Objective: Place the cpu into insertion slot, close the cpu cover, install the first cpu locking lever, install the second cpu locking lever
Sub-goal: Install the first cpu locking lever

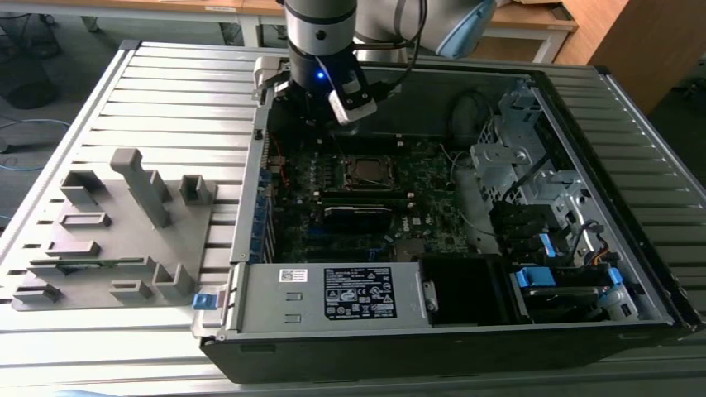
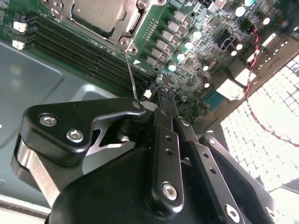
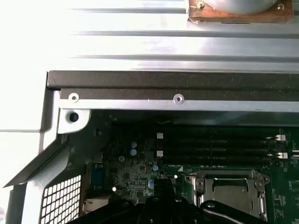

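a slatted metal counter [image 1: 165, 91] carries an open computer case [image 1: 634, 273], and a grey block of holders [image 1: 121, 240] lies beside the case on the exterior view's left. the robot arm [image 1: 320, 33] comes down over the far end of the case. a silver power supply [image 1: 331, 298] fills the near end. the dark green motherboard [image 1: 436, 219] lies flat on the case floor.

in the second wrist view the pincer [image 2: 161, 93] hangs just above the board beside the socket. its two black fingers [image 2: 164, 140] are drawn together with no gap showing at the tips. nothing is pinched between them.

long black memory slots [image 2: 79, 46] run alongside the insertion slot [image 1: 349, 165], which sits near the middle of the board. the cpu cover [image 2: 125, 29] lies folded down flat on it, its silvery frame ringing the chip. the cpu [image 2: 100, 11] sits inside the socket, its dull grey top showing through the cover's window.

a thin wire locking lever [image 2: 131, 70] runs from the socket's corner to just beside the pincer's tip, clear of the board.
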`<state>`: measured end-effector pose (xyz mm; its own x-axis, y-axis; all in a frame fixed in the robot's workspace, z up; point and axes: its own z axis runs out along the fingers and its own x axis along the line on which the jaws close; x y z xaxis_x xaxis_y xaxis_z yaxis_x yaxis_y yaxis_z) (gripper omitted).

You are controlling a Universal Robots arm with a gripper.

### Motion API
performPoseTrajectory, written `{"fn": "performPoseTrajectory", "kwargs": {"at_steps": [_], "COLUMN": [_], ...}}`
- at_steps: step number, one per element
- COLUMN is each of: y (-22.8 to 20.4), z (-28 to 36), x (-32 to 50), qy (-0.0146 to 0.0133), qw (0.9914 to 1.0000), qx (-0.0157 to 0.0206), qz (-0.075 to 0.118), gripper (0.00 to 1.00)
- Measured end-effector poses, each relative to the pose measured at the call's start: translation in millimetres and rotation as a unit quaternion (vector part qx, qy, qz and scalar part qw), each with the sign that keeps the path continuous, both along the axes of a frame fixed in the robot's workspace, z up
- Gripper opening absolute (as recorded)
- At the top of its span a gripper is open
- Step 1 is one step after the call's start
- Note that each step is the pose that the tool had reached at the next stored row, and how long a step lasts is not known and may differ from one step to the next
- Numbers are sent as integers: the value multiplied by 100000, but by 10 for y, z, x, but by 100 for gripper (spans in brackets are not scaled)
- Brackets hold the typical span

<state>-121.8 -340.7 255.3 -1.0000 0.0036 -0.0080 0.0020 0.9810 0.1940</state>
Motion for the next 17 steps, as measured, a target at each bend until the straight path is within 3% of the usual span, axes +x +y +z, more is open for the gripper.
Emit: {"fn": "performPoseTrajectory", "kwargs": {"at_steps": [4,13,17], "y": [12,129,141], "z": [-8,-35,-38], "x": [-6,-11,12], "qy": [-4,-6,0], "qw": [100000,100000,100000], "qx": [124,263,268], "qz": [4,1,8], "gripper": [11,11,11]}}
